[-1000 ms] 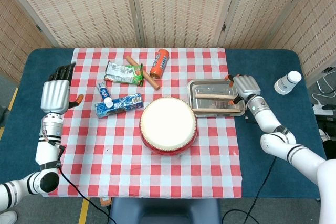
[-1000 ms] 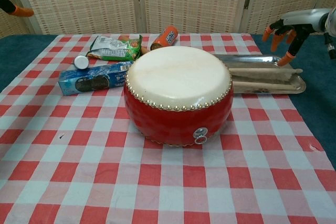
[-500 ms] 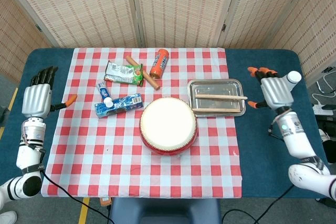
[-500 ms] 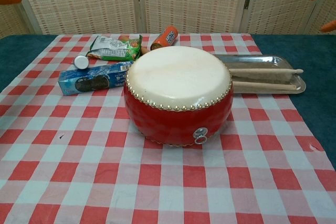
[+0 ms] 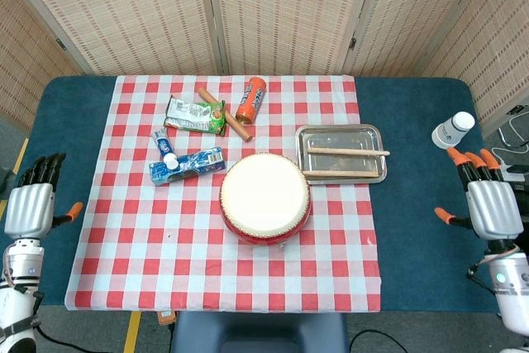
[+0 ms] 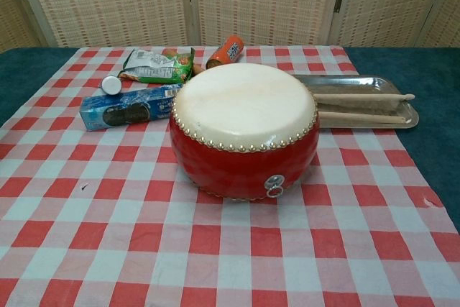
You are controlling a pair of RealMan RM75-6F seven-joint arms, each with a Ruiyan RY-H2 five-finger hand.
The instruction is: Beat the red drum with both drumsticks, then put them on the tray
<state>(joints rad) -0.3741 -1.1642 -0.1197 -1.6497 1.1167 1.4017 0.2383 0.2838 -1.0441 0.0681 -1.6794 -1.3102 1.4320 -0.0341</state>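
Round red drum (image 5: 264,197) with pale skin, two wooden drumsticks (image 5: 347,152) on shiny metal tray (image 5: 340,133), left hand (image 5: 30,204) and right hand (image 5: 489,203) both empty, fingers apart

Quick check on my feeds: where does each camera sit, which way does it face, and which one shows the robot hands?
Head view: high above the near edge, looking steeply down on the table; left robot hand and right robot hand show, open, at the sides.
Chest view: low at the near edge, looking across at a downward slant; no robot hand shows.
Shared: red drum, tray holding both drumsticks, snacks behind.
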